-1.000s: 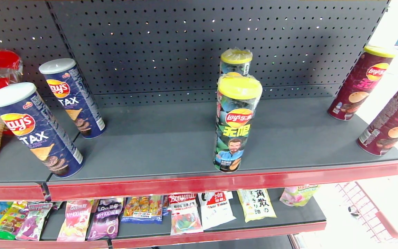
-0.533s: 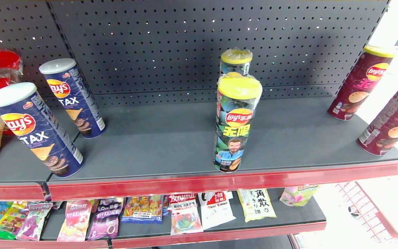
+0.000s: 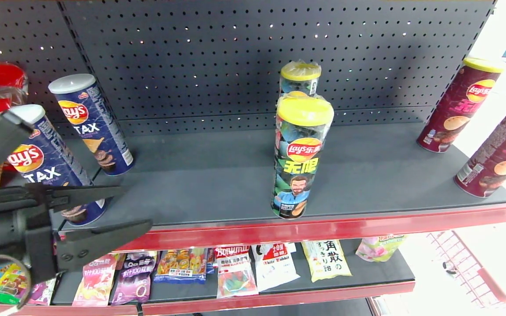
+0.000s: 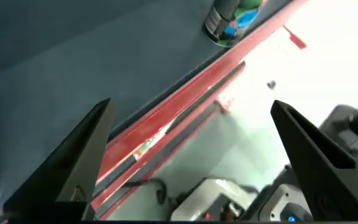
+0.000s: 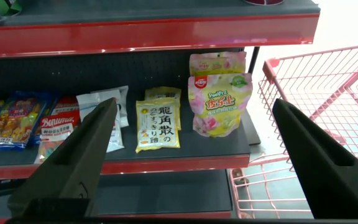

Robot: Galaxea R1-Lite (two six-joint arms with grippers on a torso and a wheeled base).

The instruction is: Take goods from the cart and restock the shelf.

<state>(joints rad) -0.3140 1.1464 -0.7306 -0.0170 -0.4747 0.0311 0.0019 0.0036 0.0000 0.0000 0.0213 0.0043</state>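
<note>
You have six chip cans on the upper shelf [image 3: 218, 175], in three pairs, each pair lined front to back. Every can stands on its base, long axis vertical, lid up, label facing the front edge.

- At the left end are two blue cans with white lids. The front blue can [image 3: 53, 171] is close to the front edge and the rear blue can [image 3: 91, 125] is nearer the pegboard back wall [image 3: 200, 57].
- Right of the middle are two green cans with yellow lids. The front green can [image 3: 299, 158] is at the red front lip [image 3: 323, 228] and the rear green can [image 3: 300, 79] is directly behind it.
- At the right end are two maroon cans with yellow lids. The rear maroon can [image 3: 457, 105] is by the back wall and the front maroon can [image 3: 499, 149] is near the front right corner.

Your left gripper [image 3: 136, 207] is at the shelf's left front corner. Its fingers are spread wide with nothing between them and point along the front edge toward the green cans. In the head view, the upper finger crosses the base of the front blue can and the lower finger lies across the red lip.

Your right gripper [image 5: 194, 102] is also spread and empty, and faces the lower shelf [image 5: 216, 146]. Snack bags [image 5: 157, 124] lie there in a row. The left gripper hides some of them, so you cannot count them. The red wire cart [image 5: 328, 93] stands just past that shelf's right end.
</note>
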